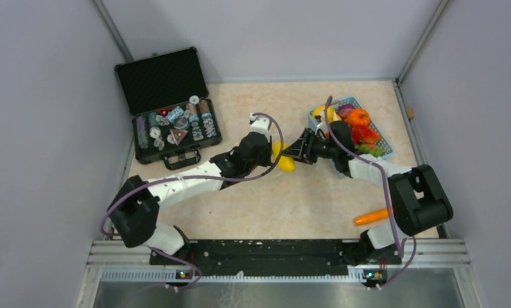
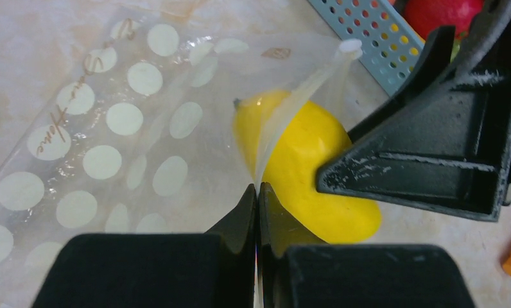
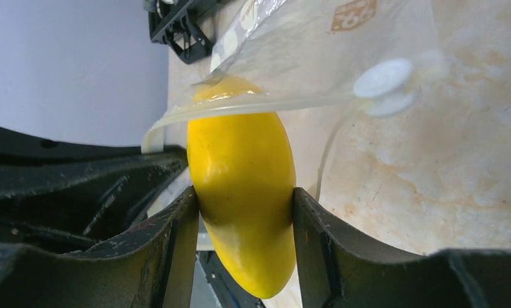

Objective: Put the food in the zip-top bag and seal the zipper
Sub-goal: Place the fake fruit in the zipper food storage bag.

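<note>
A yellow toy fruit (image 3: pixel 243 147) is clamped between my right gripper's (image 3: pixel 244 192) fingers, its far end under the lifted lip of the zip-top bag (image 2: pixel 112 128). The bag is clear with white dots and hangs from my left gripper. My left gripper (image 2: pixel 258 189) is shut on the zipper (image 2: pixel 304 90), holding that white edge strip up over the fruit; the zipper's slider (image 3: pixel 384 80) sits at the end of the strip. In the top view both grippers meet over the yellow fruit (image 1: pixel 282 158) at mid-table. More food fills the blue basket (image 1: pixel 349 102).
An orange carrot (image 1: pixel 372 216) lies by the right arm's base. An open black case (image 1: pixel 176 138) of small trinkets stands at the back left. The basket's (image 2: pixel 368 32) perforated wall is close beyond the bag mouth. Walls enclose the table.
</note>
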Robot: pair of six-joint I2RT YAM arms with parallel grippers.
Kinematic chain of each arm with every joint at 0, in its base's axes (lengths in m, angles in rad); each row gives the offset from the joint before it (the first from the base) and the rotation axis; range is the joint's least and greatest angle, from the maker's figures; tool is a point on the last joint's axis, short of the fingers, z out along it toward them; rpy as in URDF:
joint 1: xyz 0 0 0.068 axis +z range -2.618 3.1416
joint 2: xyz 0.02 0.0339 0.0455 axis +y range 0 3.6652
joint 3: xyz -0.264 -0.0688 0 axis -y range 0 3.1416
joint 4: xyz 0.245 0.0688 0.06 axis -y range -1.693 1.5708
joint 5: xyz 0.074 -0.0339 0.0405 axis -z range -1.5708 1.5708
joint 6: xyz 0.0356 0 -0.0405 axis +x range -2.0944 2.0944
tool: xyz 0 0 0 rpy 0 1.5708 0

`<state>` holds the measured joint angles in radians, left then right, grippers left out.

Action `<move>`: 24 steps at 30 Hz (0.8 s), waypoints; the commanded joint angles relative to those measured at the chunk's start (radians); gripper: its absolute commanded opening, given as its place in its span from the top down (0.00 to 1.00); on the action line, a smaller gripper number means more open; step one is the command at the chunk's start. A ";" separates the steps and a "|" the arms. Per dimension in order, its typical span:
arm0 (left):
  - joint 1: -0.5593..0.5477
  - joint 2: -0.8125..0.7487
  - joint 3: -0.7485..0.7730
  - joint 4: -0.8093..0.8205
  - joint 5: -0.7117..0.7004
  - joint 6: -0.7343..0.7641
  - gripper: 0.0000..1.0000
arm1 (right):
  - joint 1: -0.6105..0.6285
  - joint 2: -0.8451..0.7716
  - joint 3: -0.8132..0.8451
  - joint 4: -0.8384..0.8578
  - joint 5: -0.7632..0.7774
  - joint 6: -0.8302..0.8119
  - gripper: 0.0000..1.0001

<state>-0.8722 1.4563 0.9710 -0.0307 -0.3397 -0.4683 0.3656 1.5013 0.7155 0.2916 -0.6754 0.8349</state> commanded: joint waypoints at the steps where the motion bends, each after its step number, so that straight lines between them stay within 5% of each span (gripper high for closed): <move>1: -0.008 0.031 0.004 0.078 0.106 -0.021 1.00 | 0.010 0.016 0.036 0.043 0.082 0.049 0.80; 15: -0.016 -0.054 -0.019 0.136 0.050 -0.111 1.00 | 0.132 -0.087 0.098 -0.084 0.473 -0.026 0.70; 24: -0.015 -0.114 -0.023 0.138 -0.115 -0.078 1.00 | 0.136 -0.149 0.067 0.012 0.349 -0.086 0.37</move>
<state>-0.8852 1.4036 0.9527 0.0540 -0.3504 -0.5766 0.4938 1.4147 0.7673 0.2287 -0.2867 0.8001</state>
